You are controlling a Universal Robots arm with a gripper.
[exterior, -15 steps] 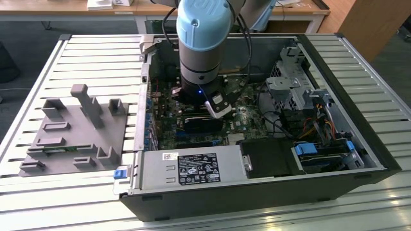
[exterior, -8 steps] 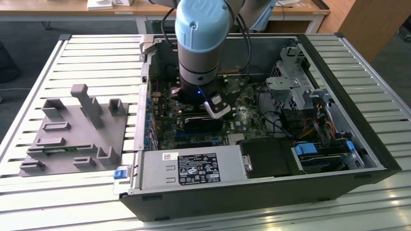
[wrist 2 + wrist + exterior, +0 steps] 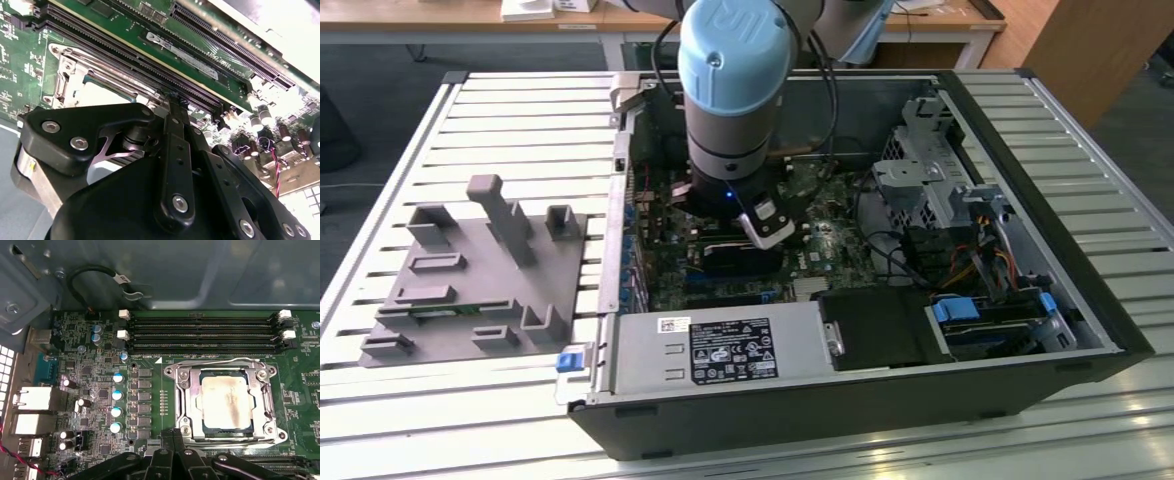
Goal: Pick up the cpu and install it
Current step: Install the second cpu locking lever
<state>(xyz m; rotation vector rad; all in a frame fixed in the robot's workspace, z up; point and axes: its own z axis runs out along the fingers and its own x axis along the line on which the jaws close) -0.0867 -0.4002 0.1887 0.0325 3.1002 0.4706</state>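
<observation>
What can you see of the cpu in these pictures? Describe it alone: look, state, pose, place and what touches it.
In the first wrist view the cpu is a flat square chip with a shiny, pale silver top that reflects a warm tan glare. It lies level inside the metal-framed socket on the green motherboard, just below the row of memory slots. The frame surrounds it on all sides and overlaps its edges. The pincer hangs near the socket's edge, apart from the chip.

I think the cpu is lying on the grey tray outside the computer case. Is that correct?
No. The cpu is lying in the metal-framed socket on the motherboard inside the computer case, not on the grey tray; the first wrist view shows it.
</observation>
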